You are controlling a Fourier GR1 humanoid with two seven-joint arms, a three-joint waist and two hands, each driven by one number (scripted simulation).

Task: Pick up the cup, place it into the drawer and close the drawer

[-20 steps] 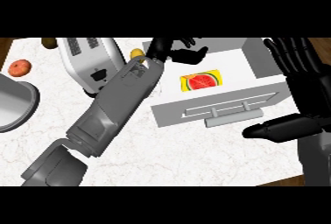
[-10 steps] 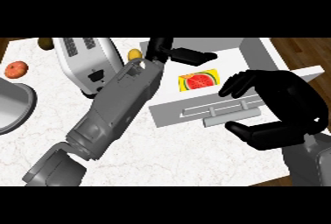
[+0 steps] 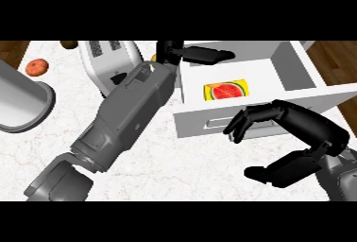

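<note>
Cup inside; drawer (image 3: 300, 71) open, both hands at it.

The cup is in plain view; the left hand's fingers are curled over the drawer's far left corner. The right hand (image 3: 293, 125) is held at the drawer front, fingers bent, holding nothing, apparently for pushing. The watermelon-patterned cup (image 3: 226, 90) lies inside. A toaster (image 3: 105, 59), pot (image 3: 24, 101) and tomato (image 3: 37, 66) are noted left.

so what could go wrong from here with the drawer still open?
1. The left hand hangs over the open drawer's back corner; pushing the drawer shut now could catch it.
2. The watermelon-patterned cup is already in the drawer; only closing is left.
3. The right hand curls at the drawer front, right at its handle.
</note>
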